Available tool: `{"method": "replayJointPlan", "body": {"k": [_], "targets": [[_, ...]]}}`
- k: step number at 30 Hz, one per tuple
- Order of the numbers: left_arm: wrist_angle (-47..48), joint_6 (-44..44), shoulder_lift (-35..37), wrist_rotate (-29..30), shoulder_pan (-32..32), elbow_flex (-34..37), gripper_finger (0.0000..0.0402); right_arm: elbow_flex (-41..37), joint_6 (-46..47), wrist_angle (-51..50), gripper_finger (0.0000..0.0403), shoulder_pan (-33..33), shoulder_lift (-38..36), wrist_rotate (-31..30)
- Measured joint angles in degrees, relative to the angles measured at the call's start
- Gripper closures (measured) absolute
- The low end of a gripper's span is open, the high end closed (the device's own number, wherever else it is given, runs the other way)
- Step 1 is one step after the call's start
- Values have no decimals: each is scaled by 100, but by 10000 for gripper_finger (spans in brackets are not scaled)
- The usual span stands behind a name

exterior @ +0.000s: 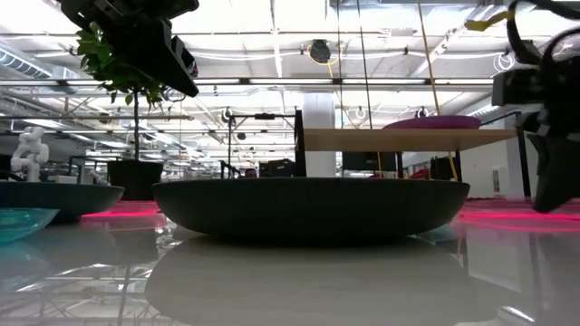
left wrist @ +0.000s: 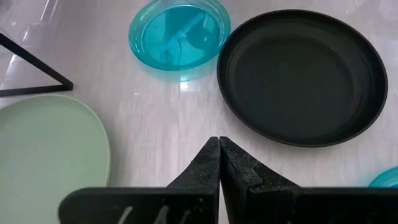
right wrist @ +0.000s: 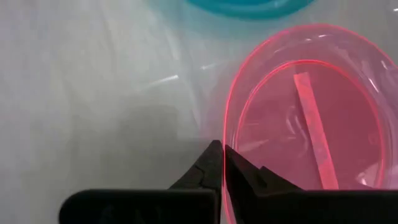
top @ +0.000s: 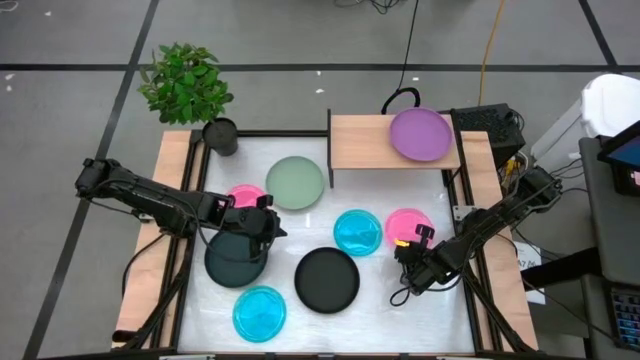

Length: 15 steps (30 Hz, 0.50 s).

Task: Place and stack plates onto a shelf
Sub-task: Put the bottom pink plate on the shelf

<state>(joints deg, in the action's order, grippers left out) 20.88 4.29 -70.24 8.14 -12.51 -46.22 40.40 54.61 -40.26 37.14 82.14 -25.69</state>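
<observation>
My right gripper [top: 413, 243] is shut on the near rim of a pink plate [top: 408, 224] at the table's right. My left gripper [top: 268, 226] is shut and empty, above the table between a black plate [top: 235, 258] and the second pink plate [top: 244, 196]. A purple plate [top: 420, 133] lies on the light-wood shelf [top: 360, 145] at the far edge. On the table lie a pale green plate [top: 295, 183], two cyan plates [top: 357, 231] [top: 259, 312] and a second black plate [top: 326, 279]. My right gripper pinches the pink plate's rim [right wrist: 226, 134] between its two fingers, one finger inside the plate and one outside. The fingers come from above on the plate's near side. Whether the plate is lifted off the table, I cannot tell.
A potted plant [top: 190, 90] stands at the far left corner beside the shelf. Wooden rails [top: 165, 230] run along both sides of the table. The shelf's side panel [top: 329, 150] stands at its left end. Bare shelf board shows left of the purple plate.
</observation>
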Motion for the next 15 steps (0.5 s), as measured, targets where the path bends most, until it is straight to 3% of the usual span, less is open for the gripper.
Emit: {"method": "replayJointPlan", "body": {"k": [6,15], "targets": [[-2,0,2,0,0,0,398,340,-474,-9,403,-147,-221,19],[-13,-51,2,0,0,0,398,1498,-1468,-517,403,-364,-278,-141]]}}
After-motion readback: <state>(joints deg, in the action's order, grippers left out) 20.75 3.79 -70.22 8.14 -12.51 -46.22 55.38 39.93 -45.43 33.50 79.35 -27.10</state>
